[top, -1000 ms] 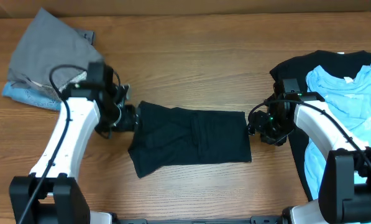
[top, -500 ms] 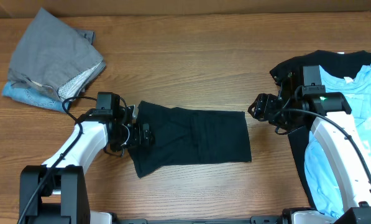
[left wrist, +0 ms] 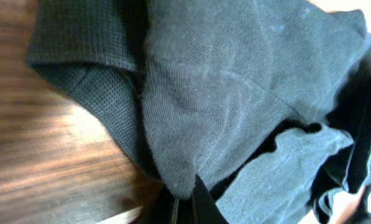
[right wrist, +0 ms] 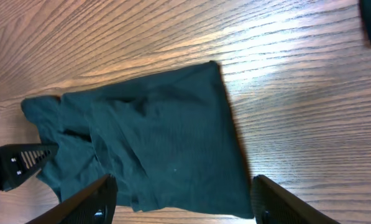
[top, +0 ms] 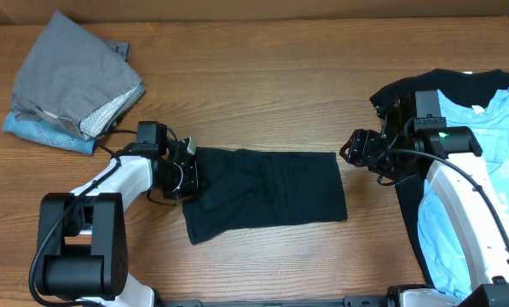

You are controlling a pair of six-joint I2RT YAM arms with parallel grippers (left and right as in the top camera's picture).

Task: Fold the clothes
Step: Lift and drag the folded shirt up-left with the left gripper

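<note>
A black T-shirt point(top: 267, 192), folded into a long band, lies across the middle of the table. My left gripper point(top: 188, 170) sits at its left end, shut on a fold of the cloth. The left wrist view shows that dark fabric point(left wrist: 222, 93) pinched to a point between the jaws of the left gripper point(left wrist: 188, 200). My right gripper point(top: 349, 158) hovers just off the band's right end, open and holding nothing. In the right wrist view the shirt point(right wrist: 154, 137) lies below the right gripper point(right wrist: 185, 202), whose fingers point(right wrist: 92, 199) are spread wide.
A folded grey shirt point(top: 71, 81) lies on a blue one point(top: 32, 128) at the back left. At the right edge a light blue shirt point(top: 484, 145) lies on another black one point(top: 459, 85), under my right arm.
My left gripper has come in at the shirt's left end and shut on the cloth. The right gripper rose from the right end and then held still.
</note>
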